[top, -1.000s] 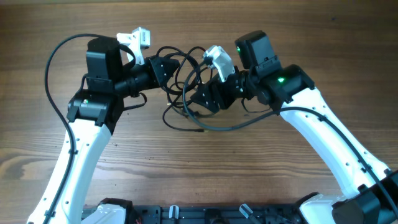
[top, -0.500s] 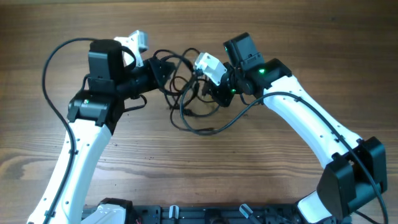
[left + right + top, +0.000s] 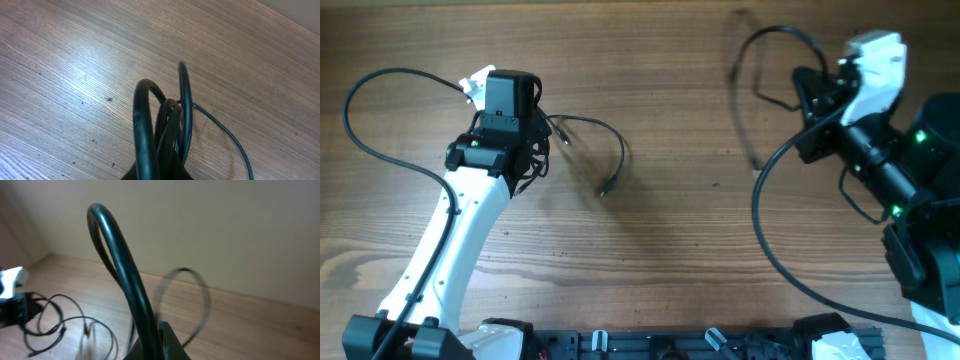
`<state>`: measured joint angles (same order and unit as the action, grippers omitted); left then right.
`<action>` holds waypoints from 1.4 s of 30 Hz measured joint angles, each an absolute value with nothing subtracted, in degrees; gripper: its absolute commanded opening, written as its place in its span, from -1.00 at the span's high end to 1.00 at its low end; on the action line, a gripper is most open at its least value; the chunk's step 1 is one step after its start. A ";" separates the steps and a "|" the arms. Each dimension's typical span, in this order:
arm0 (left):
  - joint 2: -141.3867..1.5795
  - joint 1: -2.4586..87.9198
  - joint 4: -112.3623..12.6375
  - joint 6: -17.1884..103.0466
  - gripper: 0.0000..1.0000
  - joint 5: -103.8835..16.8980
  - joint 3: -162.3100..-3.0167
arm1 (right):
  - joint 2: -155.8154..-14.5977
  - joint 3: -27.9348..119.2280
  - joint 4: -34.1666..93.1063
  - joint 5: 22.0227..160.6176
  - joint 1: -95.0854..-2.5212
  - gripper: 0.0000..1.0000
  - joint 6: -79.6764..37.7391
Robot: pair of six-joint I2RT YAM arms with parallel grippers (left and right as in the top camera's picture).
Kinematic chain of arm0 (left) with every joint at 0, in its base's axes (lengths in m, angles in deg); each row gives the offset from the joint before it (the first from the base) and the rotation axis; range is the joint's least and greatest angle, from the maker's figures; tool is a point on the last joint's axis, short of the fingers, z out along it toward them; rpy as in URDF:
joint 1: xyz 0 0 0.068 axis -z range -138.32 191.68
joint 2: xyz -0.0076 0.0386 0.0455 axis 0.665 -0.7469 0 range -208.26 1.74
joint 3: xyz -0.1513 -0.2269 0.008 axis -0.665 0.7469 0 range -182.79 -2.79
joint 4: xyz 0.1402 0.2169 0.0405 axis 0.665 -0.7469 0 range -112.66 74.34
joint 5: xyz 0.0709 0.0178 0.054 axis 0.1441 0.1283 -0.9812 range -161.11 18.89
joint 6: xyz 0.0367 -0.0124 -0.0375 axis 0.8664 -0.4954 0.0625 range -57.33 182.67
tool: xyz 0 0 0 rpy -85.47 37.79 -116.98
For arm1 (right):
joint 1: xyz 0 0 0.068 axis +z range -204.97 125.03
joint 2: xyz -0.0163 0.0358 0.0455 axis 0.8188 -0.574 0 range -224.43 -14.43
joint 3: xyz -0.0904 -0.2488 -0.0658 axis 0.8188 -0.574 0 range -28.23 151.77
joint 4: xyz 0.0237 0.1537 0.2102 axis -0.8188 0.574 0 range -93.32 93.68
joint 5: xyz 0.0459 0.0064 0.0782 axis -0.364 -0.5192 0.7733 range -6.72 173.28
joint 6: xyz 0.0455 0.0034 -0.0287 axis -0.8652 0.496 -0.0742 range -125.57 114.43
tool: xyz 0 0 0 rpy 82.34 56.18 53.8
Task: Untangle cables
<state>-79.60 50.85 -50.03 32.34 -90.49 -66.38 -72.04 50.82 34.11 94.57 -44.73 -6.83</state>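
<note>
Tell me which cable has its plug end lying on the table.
The cable on the left: its thin cord curves right and its plug end rests on the table. The cable on the right is a blurred loop, lifted.

Left cable (image 3: 622,150), thin and black, curved loosely across the table (image 3: 650,250), its small plug (image 3: 605,190) resting on the wood. Right cable (image 3: 775,30) was up in the air, a blurred black loop, well apart from the left one.
</note>
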 measured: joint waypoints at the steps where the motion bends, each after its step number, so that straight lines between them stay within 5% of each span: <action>1: -79.64 50.83 -50.03 32.34 0.92 -90.81 -66.38 | -72.45 50.82 34.81 93.65 -45.54 0.92 -7.31; 6: -79.71 50.61 -49.83 34.55 0.92 -78.77 -66.38 | -83.25 50.88 38.25 92.10 -51.11 0.92 -12.12; 16: -79.79 57.52 -48.89 36.21 0.92 -60.45 -66.38 | -108.63 62.40 41.31 102.13 -82.28 0.91 -13.95; 20: -79.82 59.99 -48.43 36.23 0.92 -59.95 -66.38 | -108.63 63.21 42.53 89.23 -92.90 0.91 -18.96; 27: -79.82 60.07 -48.19 36.23 0.92 -59.65 -66.38 | -116.87 63.43 32.06 65.87 -94.78 0.90 -26.19; 29: -79.82 60.07 -47.95 36.25 0.92 -59.62 -66.38 | -121.70 63.43 29.63 63.90 -94.76 0.49 -26.83; 31: -79.82 60.07 -47.56 36.23 0.92 -59.62 -66.38 | -124.95 63.43 28.48 63.94 -94.76 0.38 -27.22; 32: -79.82 60.07 -47.56 36.23 0.92 -59.65 -66.38 | -126.79 63.43 27.56 65.52 -94.78 0.15 -27.46; 34: -79.82 60.07 -47.56 36.25 0.92 -59.62 -66.38 | -128.69 63.43 27.47 72.49 -94.65 -0.95 -25.73; 42: -79.82 60.07 -46.70 36.25 0.92 -59.62 -66.38 | -128.19 63.47 37.90 86.19 -90.98 -1.00 -23.05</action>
<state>-79.82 60.07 -46.70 36.25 -59.62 -66.38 -128.19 63.47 37.90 86.19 -90.98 -23.05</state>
